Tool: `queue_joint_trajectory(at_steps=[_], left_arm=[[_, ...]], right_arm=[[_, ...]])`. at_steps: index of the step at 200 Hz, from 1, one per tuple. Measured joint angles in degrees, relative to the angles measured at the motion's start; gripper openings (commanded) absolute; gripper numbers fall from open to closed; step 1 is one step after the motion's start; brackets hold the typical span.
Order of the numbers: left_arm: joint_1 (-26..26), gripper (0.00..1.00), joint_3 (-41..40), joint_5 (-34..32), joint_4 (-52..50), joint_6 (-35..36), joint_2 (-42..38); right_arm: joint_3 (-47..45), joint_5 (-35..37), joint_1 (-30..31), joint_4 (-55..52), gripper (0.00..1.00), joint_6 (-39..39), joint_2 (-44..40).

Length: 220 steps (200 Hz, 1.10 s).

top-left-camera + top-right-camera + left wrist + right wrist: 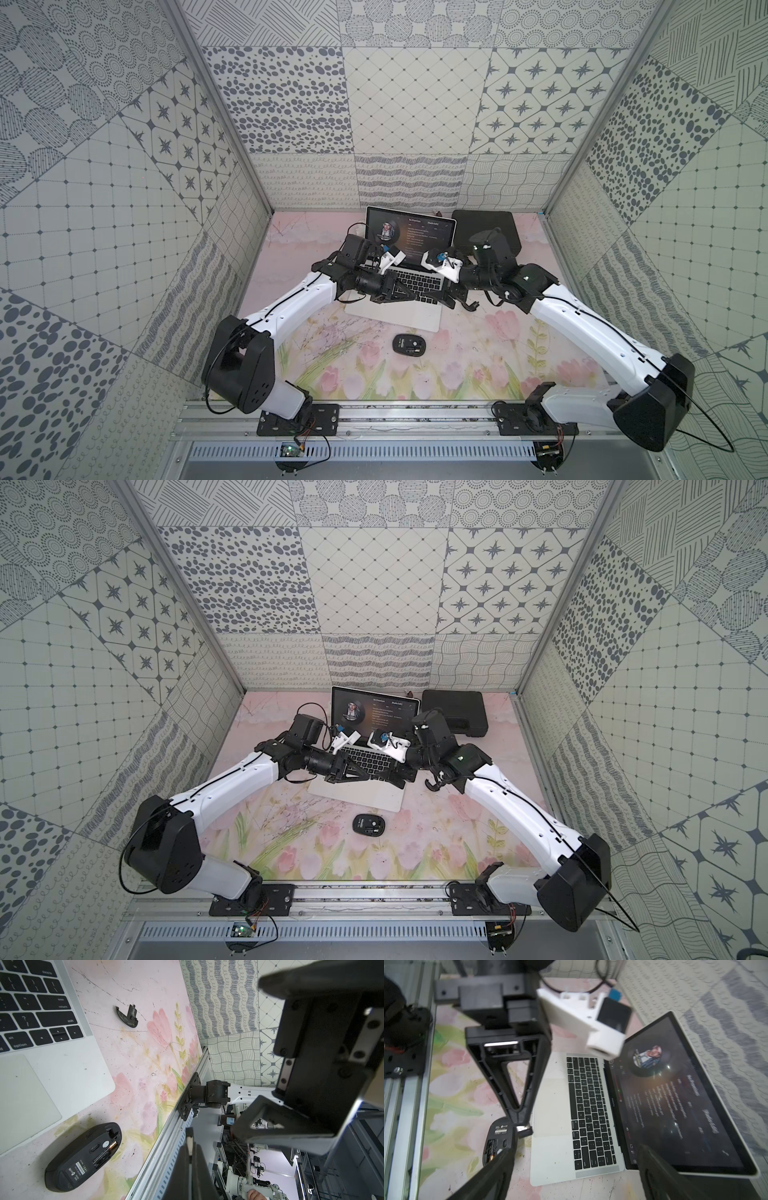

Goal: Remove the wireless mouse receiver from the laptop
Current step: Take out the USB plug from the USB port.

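rail [415, 419]: silver, across the bottom of both top views; both arm bases are bolted to it.
table [478, 374]: pink floral top, filling the lower middle of both top views.
mouse [409, 345]: black, lower centre in both top views, lying on its back with the battery bay open; just in front of the laptop, apart from it.
cover [127, 1017]: small curved black piece, flat on the table just beside the laptop's keyboard edge; upper left in the left wrist view.
laptop [395, 318]: silver, open, centre of both top views; the screen is lit with a round portrait and text lines.
left gripper [521, 1124]: reaches in from the left of the top views over the keyboard; jaws closed, pinching the receiver at their tips.
receiver [526, 1131]: tiny black stub with its silver plug bare, out of the laptop; lower centre-left in the right wrist view, seen between the mouse and the palm rest.
right gripper [577, 1140]: jaws spread wide, holding nothing; fingers at the lower corners of the right wrist view, facing the left gripper.
case [486, 230]: black, flat on the table right of the screen, partly behind the right arm.
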Motion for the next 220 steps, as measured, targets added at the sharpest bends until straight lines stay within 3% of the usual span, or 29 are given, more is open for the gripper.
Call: queue_joint_trajectory(at_steps=[45,104,131,176,220], left_arm=[[0.28,0.00,-3.91,-0.70,7.50,-0.48,-1.92],[0.31,0.00,-11.43,-0.87,21.94,4.28,-6.29],[0.39,0.00,-11.96,-0.11,27.87,6.82,-5.88],[1.60,0.00,-11.63,3.96,35.10,9.09,-5.07],[2.51,0.00,-11.61,7.48,36.65,12.92,-6.21]], right_arm=[[-4.26,-1.81,-1.95,11.82,0.97,30.49,-2.45],[-8.28,-17.49,-13.29,19.69,0.82,73.48,2.03],[-11.80,-27.76,-13.44,28.13,0.78,89.81,5.31],[-18.78,-37.66,-12.81,34.91,0.70,104.69,5.33],[-21.70,-40.17,-11.85,42.60,0.60,113.81,4.63]])
